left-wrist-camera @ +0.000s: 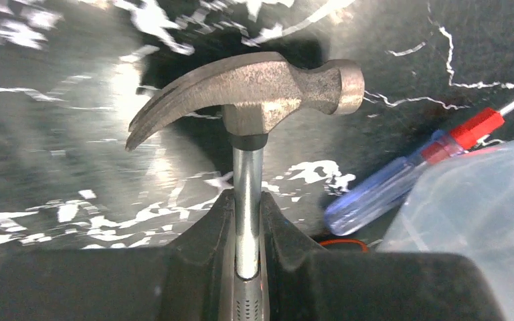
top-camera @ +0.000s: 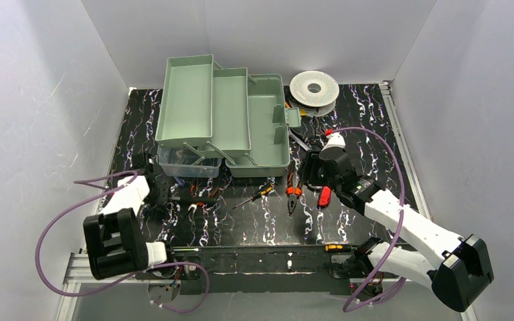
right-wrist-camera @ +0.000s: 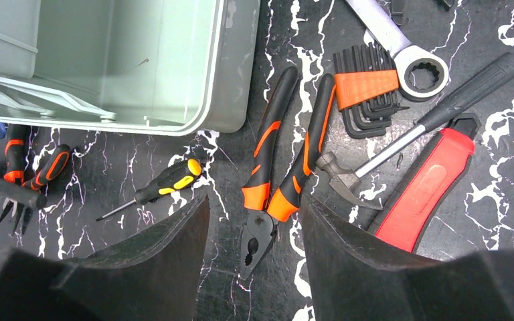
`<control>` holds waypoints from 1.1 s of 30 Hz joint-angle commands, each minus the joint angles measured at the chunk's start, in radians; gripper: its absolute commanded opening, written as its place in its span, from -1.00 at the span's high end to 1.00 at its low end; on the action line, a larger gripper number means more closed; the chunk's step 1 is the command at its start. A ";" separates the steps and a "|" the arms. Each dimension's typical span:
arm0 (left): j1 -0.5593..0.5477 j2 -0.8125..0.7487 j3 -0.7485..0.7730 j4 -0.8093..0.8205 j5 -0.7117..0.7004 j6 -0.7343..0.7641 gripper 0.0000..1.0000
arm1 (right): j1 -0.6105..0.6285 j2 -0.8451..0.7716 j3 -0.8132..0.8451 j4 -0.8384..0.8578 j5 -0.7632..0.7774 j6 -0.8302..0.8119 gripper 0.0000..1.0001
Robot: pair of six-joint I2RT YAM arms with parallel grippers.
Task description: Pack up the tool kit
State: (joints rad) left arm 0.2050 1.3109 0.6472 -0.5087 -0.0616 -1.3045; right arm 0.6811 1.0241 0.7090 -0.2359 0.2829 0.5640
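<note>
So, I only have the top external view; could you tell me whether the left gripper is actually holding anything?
Observer: Yes, the left gripper is shut on the metal shaft of a claw hammer.
Operator: Thank you. And the other one?
Observer: The right gripper is open, its fingers well above the orange-handled pliers.
Operator: Anything close beside them?
Observer: A small hammer, its head next to their handle, and the red knife beyond.

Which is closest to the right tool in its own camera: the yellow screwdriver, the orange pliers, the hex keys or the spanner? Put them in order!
1. Orange pliers, below the right tool's open fingers.
2. Yellow screwdriver, just to the left.
3. Hex keys, up on the right.
4. Spanner, farthest, beyond the hex keys.
</note>
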 commanded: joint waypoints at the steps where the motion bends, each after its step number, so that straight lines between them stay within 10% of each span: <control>1: 0.013 -0.172 0.054 -0.227 -0.225 0.124 1.00 | 0.000 -0.033 -0.024 0.019 0.016 -0.011 -0.19; 8: 0.014 -0.499 0.166 -0.334 -0.430 0.282 1.00 | 0.000 -0.020 -0.030 0.043 -0.007 -0.021 -0.17; 14: 0.013 -0.690 0.262 -0.108 -0.168 0.646 1.00 | -0.001 -0.018 -0.003 0.067 -0.046 -0.050 -0.17; 22: 0.010 -0.648 0.571 -0.123 -0.080 0.828 1.00 | 0.000 -0.046 0.037 0.043 -0.071 -0.079 -0.16; 33: -0.032 -0.335 0.874 -0.005 0.507 0.740 1.00 | -0.002 -0.064 0.053 0.034 -0.056 -0.097 -0.16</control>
State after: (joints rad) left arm 0.2008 0.8867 1.4475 -0.5804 0.2077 -0.5102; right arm 0.6811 0.9802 0.7013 -0.2165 0.2176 0.4889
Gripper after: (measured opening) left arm 0.109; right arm 0.584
